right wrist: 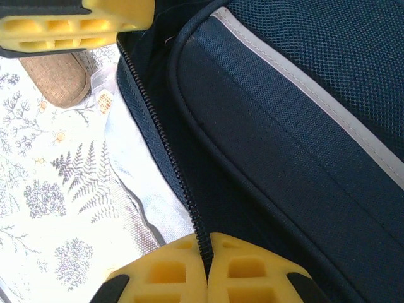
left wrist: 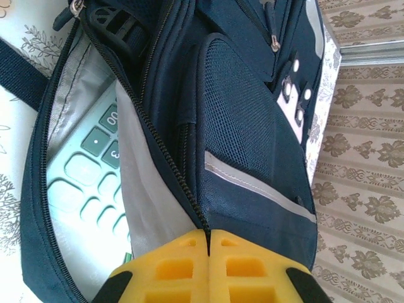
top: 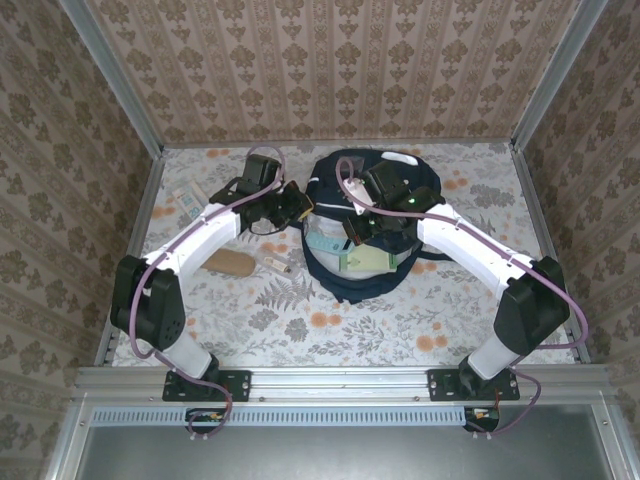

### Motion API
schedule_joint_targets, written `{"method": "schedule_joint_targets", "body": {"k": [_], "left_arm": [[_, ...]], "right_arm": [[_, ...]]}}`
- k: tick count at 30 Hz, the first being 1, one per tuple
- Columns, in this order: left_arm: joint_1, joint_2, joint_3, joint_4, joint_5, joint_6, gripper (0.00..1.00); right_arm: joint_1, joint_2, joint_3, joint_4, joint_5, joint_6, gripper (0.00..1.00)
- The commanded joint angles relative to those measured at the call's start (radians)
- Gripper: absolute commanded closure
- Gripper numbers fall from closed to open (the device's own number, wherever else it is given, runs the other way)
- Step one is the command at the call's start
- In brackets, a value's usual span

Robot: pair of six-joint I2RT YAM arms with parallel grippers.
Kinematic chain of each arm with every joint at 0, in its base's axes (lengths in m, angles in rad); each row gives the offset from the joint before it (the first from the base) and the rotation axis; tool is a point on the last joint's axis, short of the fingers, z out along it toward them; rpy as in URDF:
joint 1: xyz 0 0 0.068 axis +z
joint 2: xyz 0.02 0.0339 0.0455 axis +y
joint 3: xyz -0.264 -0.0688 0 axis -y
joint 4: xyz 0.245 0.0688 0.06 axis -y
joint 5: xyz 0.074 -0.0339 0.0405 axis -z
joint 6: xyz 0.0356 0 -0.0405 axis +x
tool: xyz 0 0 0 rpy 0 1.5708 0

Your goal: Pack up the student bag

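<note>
Top external: floral table (top: 350,330) w/ student bag (top: 360,288), wallpapered walls (top: 330,70) around.

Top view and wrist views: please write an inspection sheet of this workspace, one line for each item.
Surface: table covered with a flowered cloth.
Job's things: bag in the middle, main zip open; calculator inside it.
Clutter: brown pouch and small packet left of the bag; white item further left, too small to identify.
Grippers: left gripper empty at the bag's zip edge; right gripper shut on the zip edge.
Cables: purple cables run along both arms.
Surroundings: patterned walls; metal frame.
</note>
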Motion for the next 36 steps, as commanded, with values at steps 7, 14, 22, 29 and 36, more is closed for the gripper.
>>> {"method": "schedule_joint_targets", "body": {"k": [7, 14, 22, 29, 36], "left_arm": [[0.082, -0.171, 0.007, -0.285, -0.304, 0.144, 0.17], [0.225, -0.331, -0.202, -0.441, -0.503, 0.062, 0.04], [0.273, -0.334, -0.363, -0.335, -0.506, -0.019, 0.03], [0.275, -0.223, -0.381, -0.273, -0.539, -0.144, 0.0], [0.274, -0.083, -0.345, -0.218, -0.532, -0.182, 0.0]], "right_arm": [[-0.003, -0.061, 0.063, 0.052, -0.026, 0.119, 1.0], [-0.035, -0.066, 0.091, 0.089, -0.053, 0.195, 1.0], [-0.063, -0.081, 0.115, 0.126, -0.046, 0.254, 1.0], [-0.066, -0.102, 0.113, 0.146, -0.046, 0.261, 1.0], [-0.072, -0.104, 0.108, 0.144, -0.056, 0.262, 1.0]]}}
